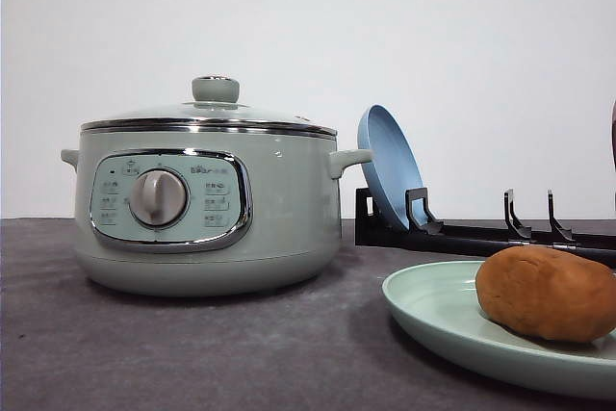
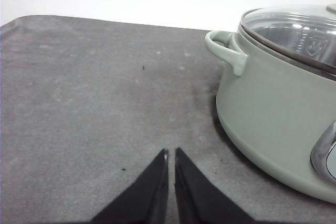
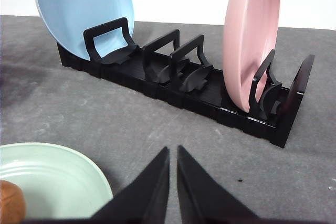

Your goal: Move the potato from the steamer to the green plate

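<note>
- One smooth orange-brown oval potato [image 1: 547, 293] lies on the one wide pale mint-green plate [image 1: 423, 307], in front of the rack. Likely firm, fairly heavy, prone to roll; grip across its short middle.
- Left gripper [image 2: 171, 153] and right gripper [image 3: 172, 150]: jaws nearly closed, empty.
- One black slotted rack [image 3: 210, 90]: one blue plate [image 3: 79, 9], one pink plate [image 3: 249, 30].
- One sage-green steamer [image 1: 207, 204], lid on, left of the rack.
</note>
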